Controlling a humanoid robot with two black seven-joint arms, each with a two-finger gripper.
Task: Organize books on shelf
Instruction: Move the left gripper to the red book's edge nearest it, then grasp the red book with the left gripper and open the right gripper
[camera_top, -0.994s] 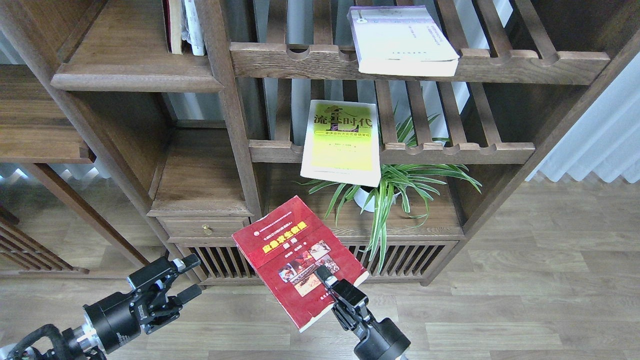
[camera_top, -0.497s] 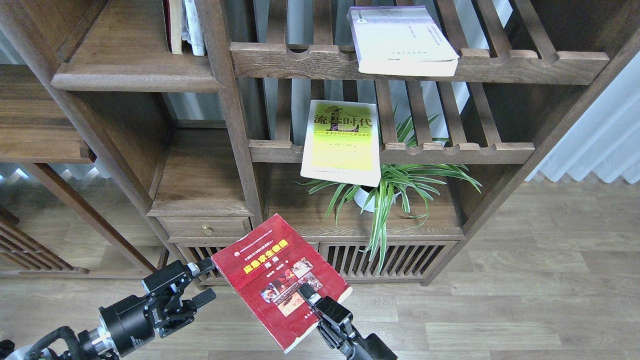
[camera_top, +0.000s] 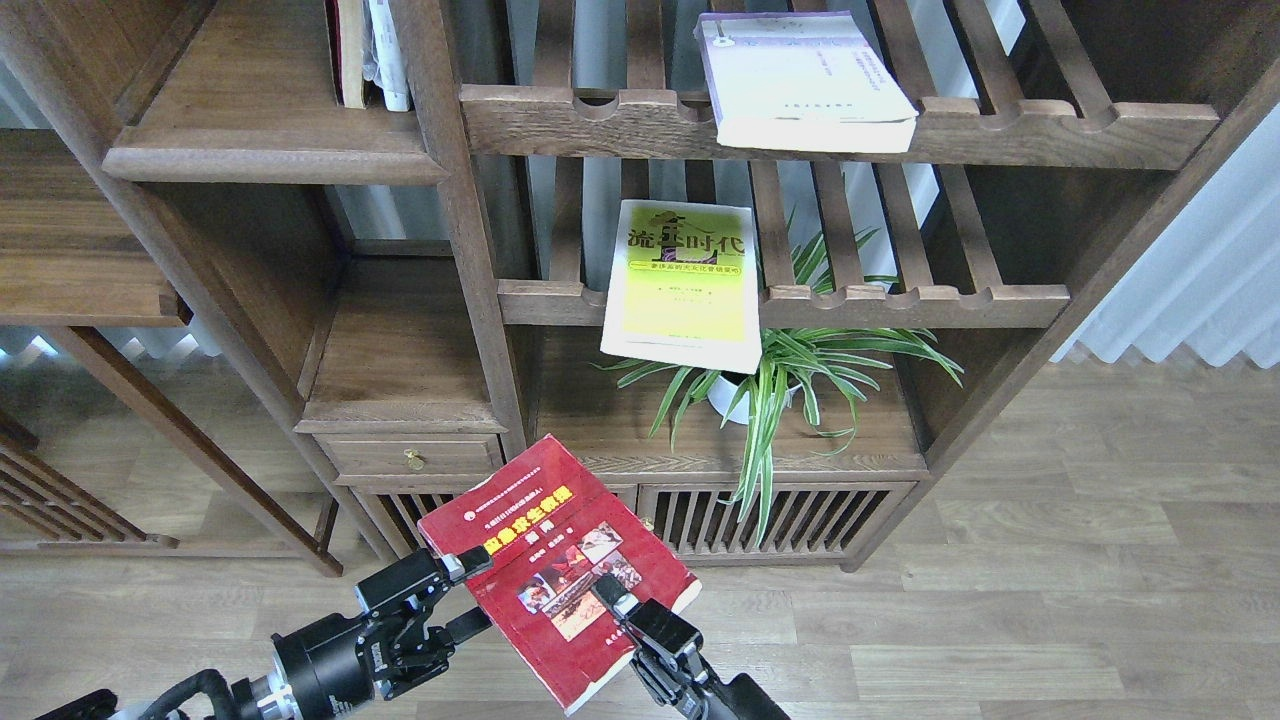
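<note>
**What I cannot make out from the head view**

My right gripper (camera_top: 622, 607) covers part of the dark red paperback with yellow title (camera_top: 545, 565); the fingertip beneath is hidden. Both black arms run off the bottom edge. The upright books on the solid dark-brown wooden shelf (camera_top: 270, 150) are cut by the top edge. The yellow-green paperback (camera_top: 685, 285) hides the white plant pot's rim.
</note>
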